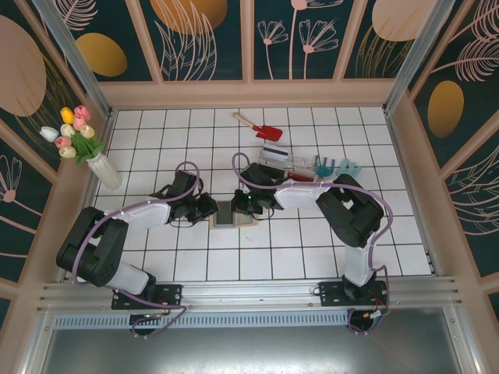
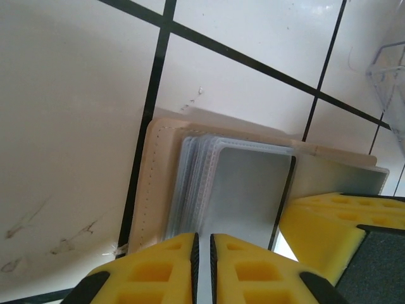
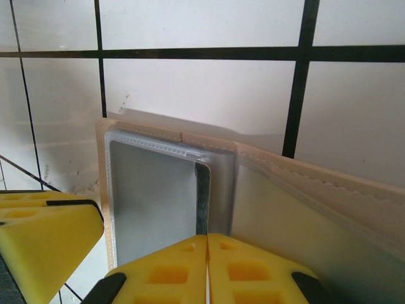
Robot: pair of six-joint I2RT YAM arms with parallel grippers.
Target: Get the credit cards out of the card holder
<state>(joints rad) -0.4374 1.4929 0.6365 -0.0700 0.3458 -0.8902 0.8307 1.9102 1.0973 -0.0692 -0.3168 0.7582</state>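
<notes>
**A:** Where is the card holder?

**B:** Middle of the top view, lying open on the tiled table between the two arms. It has a tan cover and its grey-blue pockets face up.

**A:** And the left gripper?

**B:** It's at the holder's left side. Its yellow fingers are all but together, with only a thin slit between them, right at the near edge of the pockets. I cannot tell whether they pinch anything.

**A:** The right gripper?

**B:** On the holder's right side, fingers almost together, tips at the pocket edge.

**A:** Any cards?

**B:** A dark strip runs down inside the clear pocket in the right wrist view — card or not, I cannot tell.

**A:** Anything nearby?

**B:** A clear tray sits to the upper right of the holder, and a red shovel lies above that — the tray right beside the right gripper, the shovel well apart from both grippers.
</notes>
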